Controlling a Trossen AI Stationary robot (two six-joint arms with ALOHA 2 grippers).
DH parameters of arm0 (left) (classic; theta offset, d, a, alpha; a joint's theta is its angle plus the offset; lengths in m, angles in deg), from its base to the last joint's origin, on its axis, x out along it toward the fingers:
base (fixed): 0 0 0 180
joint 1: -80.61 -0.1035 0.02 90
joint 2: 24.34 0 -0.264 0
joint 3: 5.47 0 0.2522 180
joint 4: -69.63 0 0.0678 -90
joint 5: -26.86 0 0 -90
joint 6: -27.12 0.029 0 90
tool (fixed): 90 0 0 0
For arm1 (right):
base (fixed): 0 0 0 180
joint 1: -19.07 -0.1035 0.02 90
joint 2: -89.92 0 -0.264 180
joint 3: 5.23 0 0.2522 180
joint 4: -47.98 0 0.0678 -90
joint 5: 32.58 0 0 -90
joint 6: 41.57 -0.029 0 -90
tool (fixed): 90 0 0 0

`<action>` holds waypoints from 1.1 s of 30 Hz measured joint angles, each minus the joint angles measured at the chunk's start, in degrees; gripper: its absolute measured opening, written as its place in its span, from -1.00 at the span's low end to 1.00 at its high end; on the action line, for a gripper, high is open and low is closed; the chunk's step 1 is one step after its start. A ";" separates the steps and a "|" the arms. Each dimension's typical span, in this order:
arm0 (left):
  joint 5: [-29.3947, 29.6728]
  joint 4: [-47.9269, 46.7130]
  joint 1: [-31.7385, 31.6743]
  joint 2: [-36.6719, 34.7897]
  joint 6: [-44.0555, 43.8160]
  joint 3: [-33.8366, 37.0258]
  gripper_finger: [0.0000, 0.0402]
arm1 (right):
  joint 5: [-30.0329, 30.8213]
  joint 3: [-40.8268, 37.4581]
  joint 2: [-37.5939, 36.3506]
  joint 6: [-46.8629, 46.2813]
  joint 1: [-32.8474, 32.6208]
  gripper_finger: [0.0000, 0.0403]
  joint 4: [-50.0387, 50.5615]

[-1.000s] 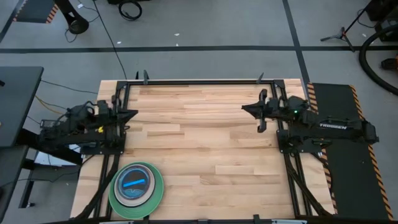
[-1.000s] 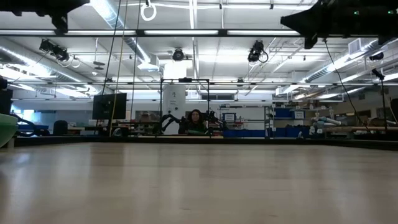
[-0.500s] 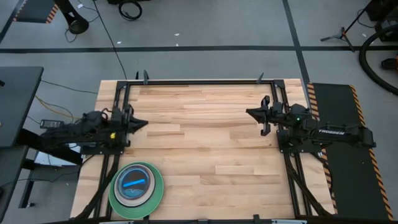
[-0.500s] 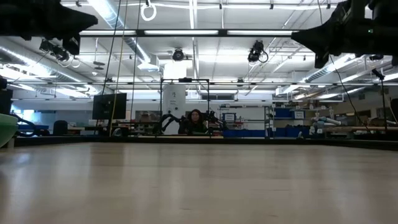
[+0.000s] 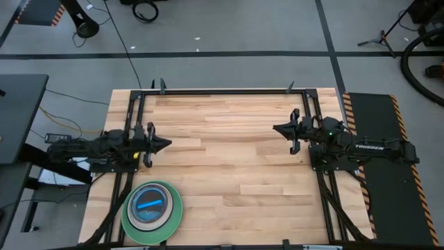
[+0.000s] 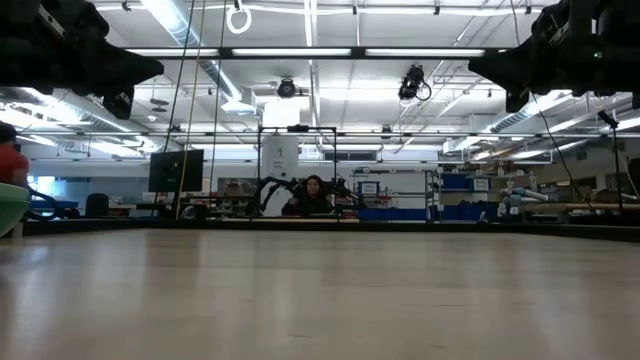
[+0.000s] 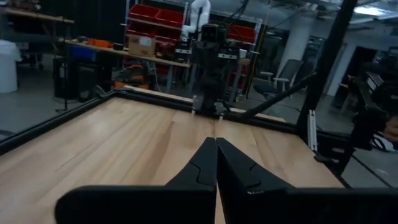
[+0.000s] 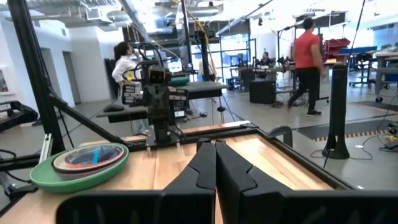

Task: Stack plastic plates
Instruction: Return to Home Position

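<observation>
One surface (image 5: 229, 153) of pale wood fills the middle of the high view, and everything here is placed against it. The left arm (image 5: 90, 149) lies folded low along its left edge and the right arm (image 5: 361, 147) along its right edge, both pointing inward across the bare middle.

The stack of plates (image 5: 152, 205) sits at the surface's front-left corner, close to both the front edge and the left edge. A large green plate (image 8: 43, 177) forms its base, with smaller plates nested inside it and a dark blue plate with a cyan bar across it on top. The stacking looks finished, with no loose plate visible anywhere else on the surface.

The left tool (image 5: 161, 144) hovers just inside the surface's left edge, its fingers pressed together and holding nothing, as its wrist view confirms (image 7: 216, 142). The right tool (image 5: 277, 129) hovers inside the right edge, also closed and empty (image 8: 214, 144).

The main risk, as I judge it, is the stack's place near the corner. A low sweep of the left arm while it settles could clip the green rim and push the stack towards the front edge, or slide the smooth nested plates apart. The stack lies near the left tool, towards the front edge from it, and well apart from the right tool, diagonally across the surface.
</observation>
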 joint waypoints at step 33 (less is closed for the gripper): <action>5.14 2.89 8.26 0.66 -0.91 3.76 -0.96 | 0.06 -4.87 -11.87 -5.08 -2.54 -0.93 20.45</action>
